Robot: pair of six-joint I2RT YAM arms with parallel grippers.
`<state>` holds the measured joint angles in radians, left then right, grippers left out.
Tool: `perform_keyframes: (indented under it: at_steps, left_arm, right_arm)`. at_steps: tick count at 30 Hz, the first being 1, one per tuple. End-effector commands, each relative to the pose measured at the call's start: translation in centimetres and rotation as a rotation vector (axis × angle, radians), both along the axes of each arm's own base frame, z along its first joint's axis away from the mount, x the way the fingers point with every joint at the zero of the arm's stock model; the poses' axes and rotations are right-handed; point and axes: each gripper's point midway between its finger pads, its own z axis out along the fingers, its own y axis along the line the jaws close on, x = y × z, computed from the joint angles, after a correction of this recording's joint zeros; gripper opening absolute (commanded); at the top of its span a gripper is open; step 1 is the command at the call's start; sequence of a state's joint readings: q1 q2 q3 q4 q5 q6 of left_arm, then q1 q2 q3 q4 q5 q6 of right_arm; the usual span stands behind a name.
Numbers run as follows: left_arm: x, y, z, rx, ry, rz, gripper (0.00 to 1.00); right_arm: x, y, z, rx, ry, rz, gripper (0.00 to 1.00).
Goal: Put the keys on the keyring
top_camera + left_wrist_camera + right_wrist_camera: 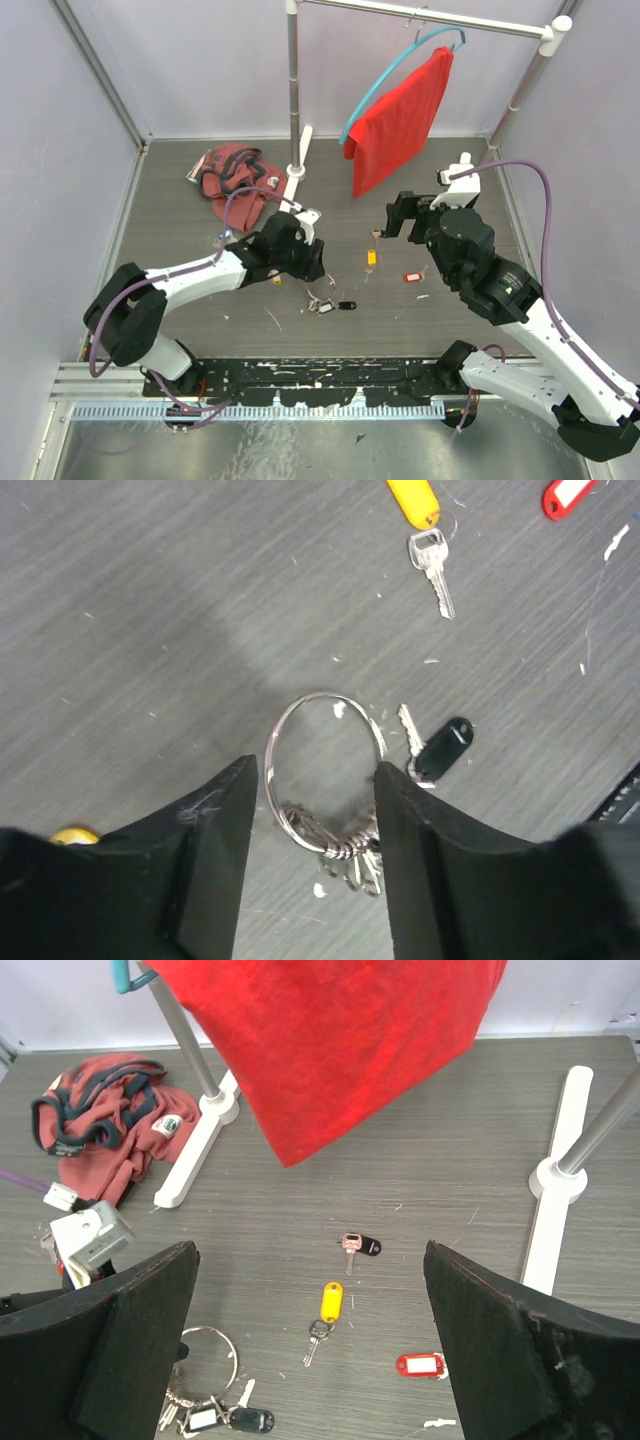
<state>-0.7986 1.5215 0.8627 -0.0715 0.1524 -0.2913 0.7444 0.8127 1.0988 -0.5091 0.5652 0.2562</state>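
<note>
Two pincers, both empty: your left gripper stood half-open astride the keyring; your right gripper gaped wide, yellow-tagged key ahead. Closing off-centre could have flicked the keyring away.

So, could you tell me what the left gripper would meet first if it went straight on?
Probably the keyring, lying between the open jaws of the left gripper; its fingers would likely straddle it and reach the table. Depth is unclear here.
</note>
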Motion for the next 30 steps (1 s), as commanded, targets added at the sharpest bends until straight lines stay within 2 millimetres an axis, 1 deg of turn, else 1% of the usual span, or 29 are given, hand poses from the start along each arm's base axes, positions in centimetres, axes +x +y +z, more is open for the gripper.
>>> perform_keyframes:
  at_steps: [1, 3, 4, 5, 6, 9, 11, 12, 14, 16, 17, 21, 24, 27, 30]
  left_arm:
    - [2.3, 0.1, 2.7, -0.072, -0.074, 0.052, 0.69]
    - [3.5, 1.4, 4.0, -0.050, -0.106, 0.118, 0.84]
    - [4.2, 2.4, 4.6, -0.026, -0.118, 0.172, 0.93]
    - [4.8, 3.5, 5.2, 0.000, -0.121, 0.228, 0.98]
    - [5.5, 4.7, 5.7, 0.030, -0.122, 0.279, 1.00]
    - [7.1, 8.6, 7.8, 0.057, -0.107, 0.435, 0.98]
    - [7.6, 11.2, 8.7, 0.044, -0.046, 0.536, 0.98]
    - [7.8, 12.6, 9.2, 0.027, -0.014, 0.588, 0.98]
    - [8.3, 15.2, 10.8, -0.013, -0.004, 0.684, 0.98]
    - [8.1, 17.5, 13.1, -0.047, -0.077, 0.760, 0.98]
    - [7.9, 18.5, 13.8, -0.050, -0.121, 0.791, 0.98]
    - [6.5, 22.2, 17.7, -0.071, -0.297, 0.911, 0.98]
    - [4.8, 24.7, 19.7, -0.086, -0.388, 0.991, 0.98]
    - [3.4, 26.7, 20.2, -0.102, -0.448, 1.067, 0.98]
    - [2.2, 28.0, 20.1, -0.128, -0.492, 1.122, 0.98]
  right_arm:
    - [0.7, -0.9, 1.0, 0.020, -0.037, -0.080, 1.00]
    - [0.9, -0.7, 1.0, -0.032, -0.043, -0.055, 1.00]
    - [0.9, -0.5, 0.9, -0.051, -0.040, -0.038, 1.00]
    - [0.8, -0.2, 0.7, -0.071, -0.031, -0.011, 1.00]
    - [0.6, 0.2, 0.4, -0.089, -0.015, 0.022, 1.00]
    - [0.2, 1.8, 0.9, -0.111, -0.038, 0.135, 1.00]
    - [-0.1, 2.1, 1.5, -0.105, -0.081, 0.167, 1.00]
    - [-0.1, 1.7, 1.9, -0.109, -0.099, 0.154, 1.00]
    - [0.0, 0.4, 2.8, -0.123, -0.126, 0.094, 1.00]
    - [0.0, -1.3, 4.0, -0.122, -0.160, 0.013, 1.00]
    - [-0.1, -2.2, 4.7, -0.118, -0.181, -0.021, 1.00]
    - [-1.6, -4.5, 6.9, -0.087, -0.282, -0.066, 1.00]
    - [-2.7, -6.1, 7.9, -0.064, -0.348, -0.097, 1.00]
    - [-3.8, -8.1, 7.9, -0.013, -0.384, -0.163, 1.00]
    - [-4.7, -10.1, 6.9, 0.039, -0.396, -0.242, 1.00]
